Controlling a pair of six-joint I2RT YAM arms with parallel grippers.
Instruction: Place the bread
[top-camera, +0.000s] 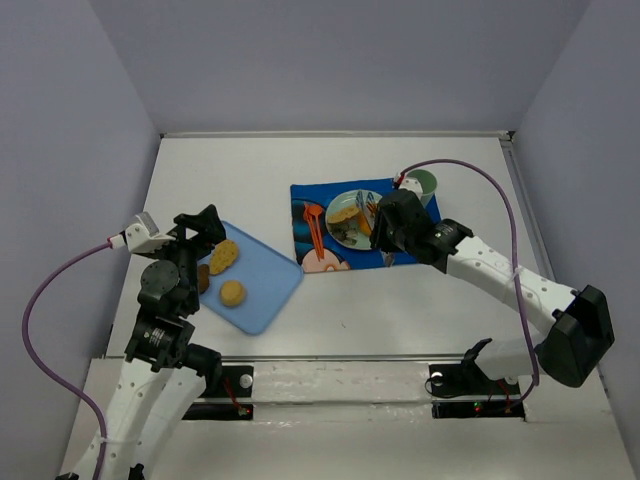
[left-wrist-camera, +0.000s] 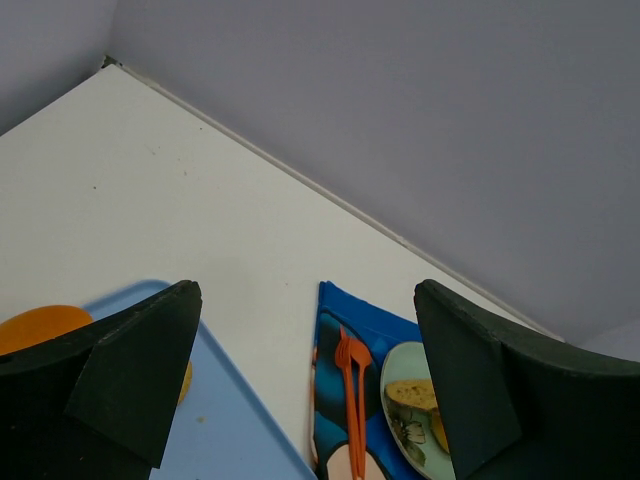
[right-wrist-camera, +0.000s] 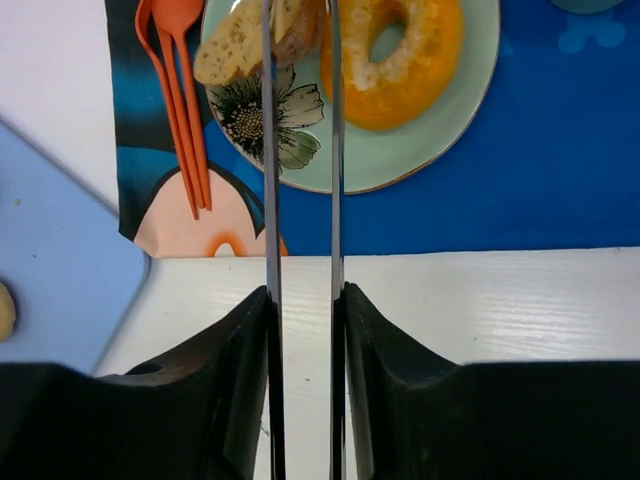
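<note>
Right gripper (right-wrist-camera: 301, 15), plate (right-wrist-camera: 400, 165) (bread (right-wrist-camera: 232, 45), doughnut (right-wrist-camera: 430, 60)), tray (right-wrist-camera: 50, 260)

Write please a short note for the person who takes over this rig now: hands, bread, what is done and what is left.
Left hand: open, empty, above the blue tray.
Right hand: narrow gap, tips at the bread slice on the plate; grip unclear.
Done: ring-shaped bread is on the plate, slice over or on it.
Left: confirm release; probably the oval bun and round bun on the tray follow.
</note>
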